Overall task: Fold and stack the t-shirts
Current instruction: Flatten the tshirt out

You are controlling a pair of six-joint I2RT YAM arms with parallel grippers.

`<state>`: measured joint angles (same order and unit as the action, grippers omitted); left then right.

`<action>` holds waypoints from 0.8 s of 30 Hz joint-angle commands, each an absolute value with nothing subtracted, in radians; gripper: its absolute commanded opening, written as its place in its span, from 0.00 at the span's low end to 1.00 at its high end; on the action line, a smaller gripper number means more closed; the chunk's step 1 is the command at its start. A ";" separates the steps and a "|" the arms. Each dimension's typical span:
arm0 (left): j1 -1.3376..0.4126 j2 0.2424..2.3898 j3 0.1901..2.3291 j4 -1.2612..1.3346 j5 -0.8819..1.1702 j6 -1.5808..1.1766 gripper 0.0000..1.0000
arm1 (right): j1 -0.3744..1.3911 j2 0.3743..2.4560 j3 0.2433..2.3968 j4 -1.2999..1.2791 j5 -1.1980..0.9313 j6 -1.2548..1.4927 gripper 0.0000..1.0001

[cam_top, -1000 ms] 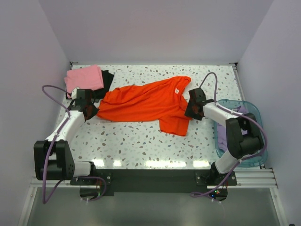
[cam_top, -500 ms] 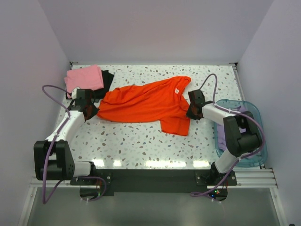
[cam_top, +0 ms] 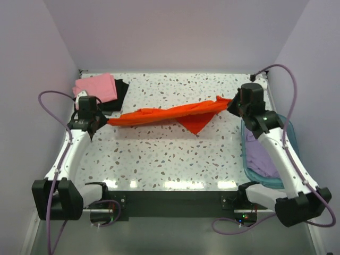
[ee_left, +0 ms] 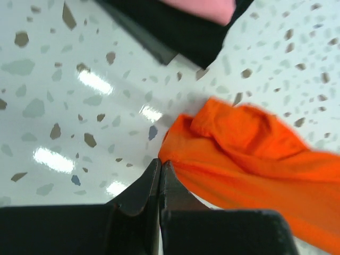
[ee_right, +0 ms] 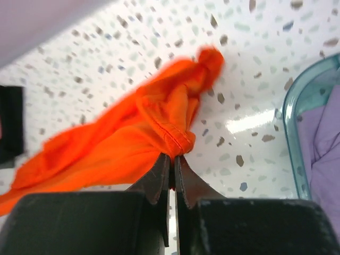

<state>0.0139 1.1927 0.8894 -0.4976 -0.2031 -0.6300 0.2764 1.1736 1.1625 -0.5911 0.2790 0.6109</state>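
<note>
The orange-red t-shirt (cam_top: 170,113) hangs stretched in a band above the table between both arms, one flap (cam_top: 195,124) drooping below. My left gripper (cam_top: 104,121) is shut on its left end (ee_left: 223,143). At the right end (ee_right: 175,135), my right gripper (cam_top: 229,102) is shut on a bunched hem. A folded pink t-shirt (cam_top: 95,87) lies on a black one (cam_top: 121,91) at the back left corner; both show at the top of the left wrist view (ee_left: 204,8). A pale lavender t-shirt (cam_top: 263,156) sits in the basket.
The translucent blue basket (cam_top: 287,127) stands at the table's right edge, its rim (ee_right: 297,101) close to my right gripper. White walls close in the speckled table (cam_top: 159,159) at the back and both sides.
The right gripper has shut on the orange-red shirt's right end. Both arms rose and moved apart, lifting the shirt off the table and pulling it from a flat spread into a taut band.
</note>
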 commanded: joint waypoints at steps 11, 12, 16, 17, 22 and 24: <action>0.025 0.919 1.405 -0.689 -0.089 -0.589 0.00 | 0.270 1.038 1.814 -0.905 0.298 0.509 0.00; 0.025 0.928 1.426 -0.689 -0.078 -0.592 0.00 | 0.271 1.057 1.834 -0.905 0.296 0.506 0.00; 0.025 1.009 1.488 -0.670 -0.072 -0.598 0.00 | 0.270 1.115 1.882 -0.852 0.278 0.499 0.00; 0.025 1.023 1.489 -0.641 -0.065 -0.603 0.00 | 0.270 1.132 1.881 -0.835 0.269 0.491 0.00; 0.025 1.176 1.468 -0.432 -0.017 -0.635 0.00 | 0.268 1.322 1.890 -0.666 0.244 0.473 0.00; 0.025 1.242 1.497 -0.350 0.018 -0.638 0.00 | 0.258 1.403 1.942 -0.585 0.203 0.468 0.00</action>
<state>0.0151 1.1488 1.4807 -0.5358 -0.0452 -0.6174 0.2703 1.2686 1.8992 -0.7578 0.2588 0.5034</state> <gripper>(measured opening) 0.018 0.026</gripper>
